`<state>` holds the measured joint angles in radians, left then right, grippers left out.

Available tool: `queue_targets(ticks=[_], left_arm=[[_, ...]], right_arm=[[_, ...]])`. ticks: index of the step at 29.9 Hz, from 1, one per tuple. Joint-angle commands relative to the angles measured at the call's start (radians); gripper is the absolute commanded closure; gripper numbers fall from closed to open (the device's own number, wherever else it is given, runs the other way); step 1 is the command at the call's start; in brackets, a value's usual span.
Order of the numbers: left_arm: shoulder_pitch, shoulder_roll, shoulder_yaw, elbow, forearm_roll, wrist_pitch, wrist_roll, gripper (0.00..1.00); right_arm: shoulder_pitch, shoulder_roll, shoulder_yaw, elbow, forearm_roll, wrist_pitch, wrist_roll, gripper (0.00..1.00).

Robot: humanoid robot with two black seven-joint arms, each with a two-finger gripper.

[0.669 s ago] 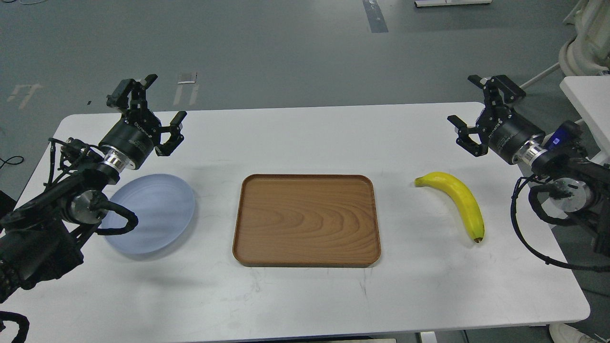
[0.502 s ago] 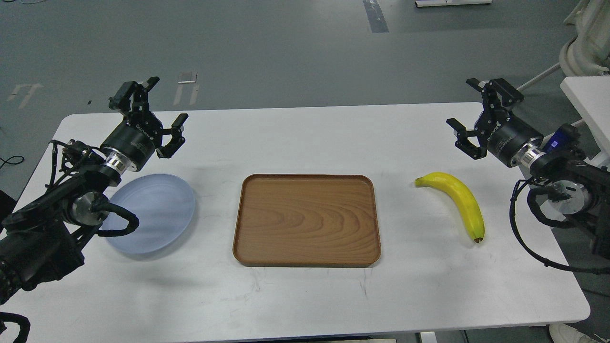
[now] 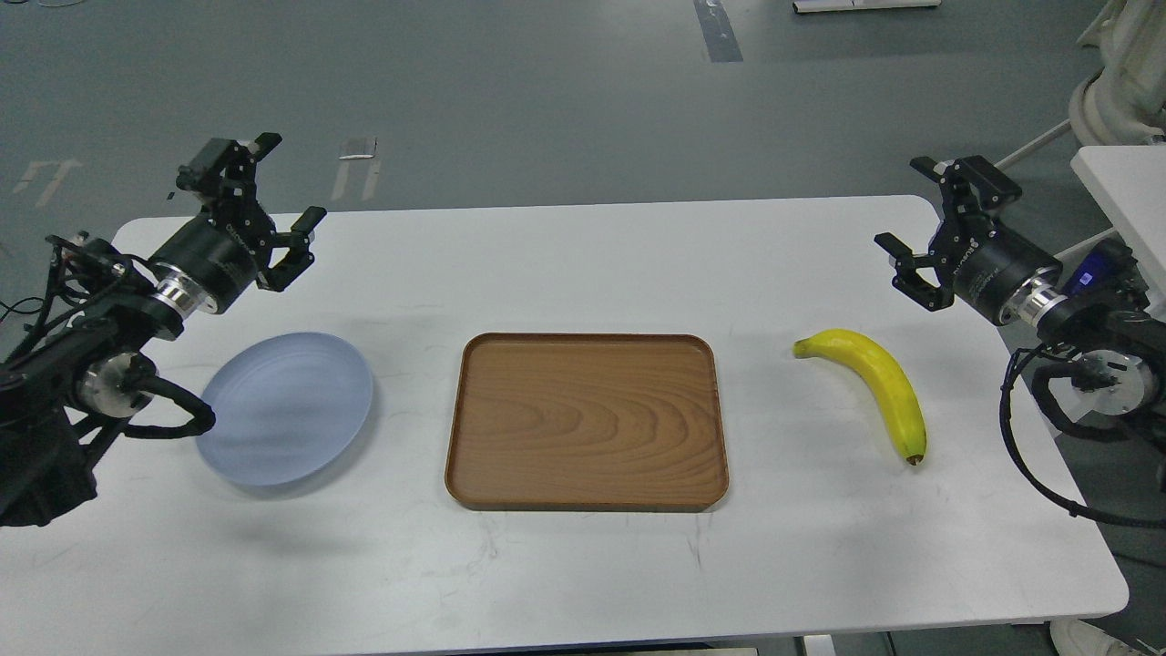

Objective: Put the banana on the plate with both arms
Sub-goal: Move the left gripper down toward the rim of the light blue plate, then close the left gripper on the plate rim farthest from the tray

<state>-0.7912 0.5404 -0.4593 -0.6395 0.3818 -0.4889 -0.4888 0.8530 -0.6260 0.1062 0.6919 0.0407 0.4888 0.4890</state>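
Note:
The yellow banana (image 3: 876, 381) lies on the white table at the right, its dark tip toward the front. The pale blue plate (image 3: 284, 412) lies at the left, empty. My left gripper (image 3: 264, 193) is open and empty, above the table behind the plate. My right gripper (image 3: 911, 211) is open and empty, above the table's right edge, behind and to the right of the banana. Neither gripper touches anything.
A brown wooden tray (image 3: 586, 420) with rounded corners lies in the middle of the white table (image 3: 583, 565), between plate and banana. Another white table's corner (image 3: 1125, 196) stands at the far right.

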Motion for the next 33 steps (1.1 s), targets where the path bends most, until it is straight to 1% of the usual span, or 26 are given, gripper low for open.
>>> queue_targets(ticks=[1, 2, 4, 6, 7, 8, 9, 11, 12, 13, 14, 16, 19, 25, 26, 28, 29, 30, 33], left_arm=[[-0.048, 0.113, -0.001, -0.095, 0.411, 0.0, 0.0, 0.0], [-0.052, 0.146, -0.002, -0.135, 0.557, 0.0, 0.0, 0.0], [-0.052, 0.191, -0.001, -0.202, 0.743, 0.0, 0.0, 0.0], [-0.042, 0.222, 0.001, -0.248, 0.856, 0.0, 0.0, 0.0], [-0.034, 0.254, 0.008, -0.287, 0.962, 0.0, 0.0, 0.0], [-0.029, 0.281, 0.036, -0.304, 1.061, 0.0, 0.0, 0.0], [-0.028, 0.294, 0.057, -0.305, 1.101, 0.0, 0.0, 0.0], [-0.028, 0.314, 0.129, -0.305, 1.196, 0.0, 0.0, 0.0], [-0.028, 0.319, 0.154, -0.302, 1.216, 0.024, 0.0, 0.0], [-0.028, 0.325, 0.198, -0.287, 1.244, 0.077, 0.0, 0.0], [-0.026, 0.326, 0.22, -0.273, 1.253, 0.102, 0.0, 0.0], [-0.028, 0.32, 0.307, -0.202, 1.266, 0.173, 0.0, 0.0], [-0.028, 0.311, 0.355, -0.145, 1.258, 0.2, 0.0, 0.01], [-0.023, 0.28, 0.358, -0.115, 1.252, 0.207, 0.0, 0.07], [-0.019, 0.277, 0.36, -0.114, 1.252, 0.207, 0.0, 0.08], [-0.008, 0.268, 0.358, -0.105, 1.249, 0.207, 0.0, 0.21], [-0.005, 0.265, 0.358, -0.094, 1.249, 0.207, 0.0, 0.35], [-0.002, 0.259, 0.358, -0.091, 1.249, 0.207, 0.0, 0.42], [0.001, 0.254, 0.358, -0.088, 1.249, 0.207, 0.0, 0.48]], right_arm=[[0.009, 0.005, 0.0, 0.0, -0.002, 0.0, 0.0, 0.01], [0.011, 0.005, 0.0, 0.0, -0.002, 0.0, 0.0, 0.01], [0.011, 0.006, 0.0, 0.0, -0.004, 0.0, 0.0, 0.01], [0.012, 0.008, 0.0, -0.002, -0.004, 0.0, 0.0, 0.01], [0.012, 0.009, -0.002, 0.0, -0.004, 0.0, 0.0, 0.01], [0.014, 0.011, 0.0, 0.0, -0.004, 0.0, 0.0, 0.01], [0.014, 0.011, 0.0, 0.0, -0.004, 0.0, 0.0, 0.01], [0.015, 0.011, 0.0, 0.001, -0.005, 0.0, 0.0, 0.01], [0.015, 0.011, -0.002, 0.001, -0.011, 0.0, 0.0, 0.01], [0.015, 0.011, -0.002, 0.001, -0.021, 0.0, 0.0, 0.01], [0.015, 0.011, 0.0, 0.003, -0.027, 0.0, 0.0, 0.01], [0.017, 0.012, 0.0, 0.001, -0.03, 0.0, 0.0, 0.01], [0.015, 0.012, 0.0, 0.001, -0.03, 0.0, 0.0, 0.01], [0.015, 0.012, 0.0, 0.001, -0.03, 0.0, 0.0, 0.01], [0.015, 0.012, 0.0, 0.001, -0.03, 0.0, 0.0, 0.01], [0.015, 0.012, 0.0, 0.003, -0.03, 0.0, 0.0, 0.01], [0.015, 0.012, 0.0, 0.003, -0.03, 0.0, 0.0, 0.01], [0.015, 0.014, 0.0, 0.004, -0.03, 0.0, 0.0, 0.01], [0.014, 0.012, 0.0, 0.005, -0.031, 0.0, 0.0, 0.01]])
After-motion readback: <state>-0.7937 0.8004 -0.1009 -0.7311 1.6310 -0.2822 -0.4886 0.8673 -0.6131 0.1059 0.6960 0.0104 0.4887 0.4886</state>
